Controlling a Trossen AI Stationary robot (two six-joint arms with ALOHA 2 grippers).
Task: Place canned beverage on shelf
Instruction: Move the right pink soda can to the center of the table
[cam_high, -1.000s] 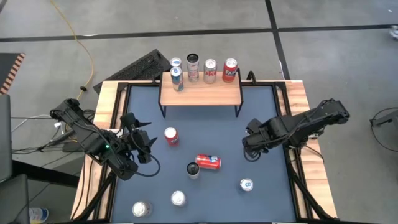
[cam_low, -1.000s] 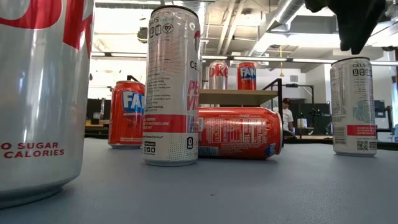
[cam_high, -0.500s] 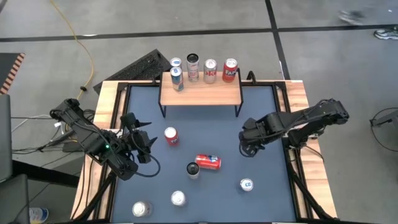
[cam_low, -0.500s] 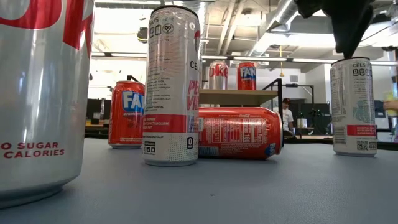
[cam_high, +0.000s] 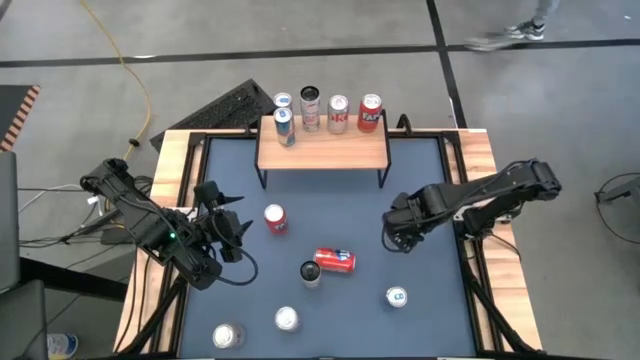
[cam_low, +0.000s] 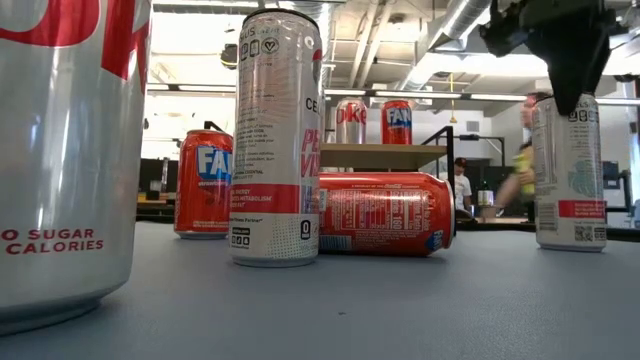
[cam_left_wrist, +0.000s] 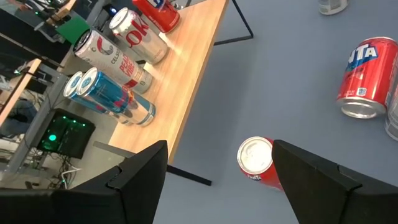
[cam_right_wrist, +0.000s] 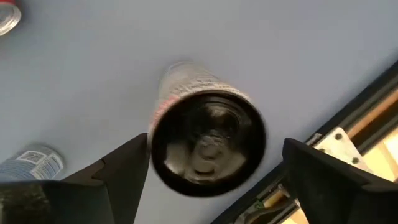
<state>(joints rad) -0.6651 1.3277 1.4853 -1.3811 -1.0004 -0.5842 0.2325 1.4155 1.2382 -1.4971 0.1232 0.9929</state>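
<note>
**Right gripper poised over an upright can, shelf partly stocked**

A blue-grey table (cam_high: 420, 190) is seen from above, with the shelf (cam_high: 322, 148) set at its far edge and five cans (cam_high: 311, 108) stood along its wooden top. The left gripper (cam_high: 235, 228) is held open and empty near the table's left edge. The right gripper (cam_high: 392, 238) is spread wide directly above a dark-topped can (cam_right_wrist: 208, 140), which is framed between its fingers but not clasped. A red can (cam_high: 335, 260) is left lying on its side mid-table.

Grey floor (cam_high: 560, 90), ceiling ducts (cam_low: 450, 30), yellow cable (cam_high: 140, 90)
</note>
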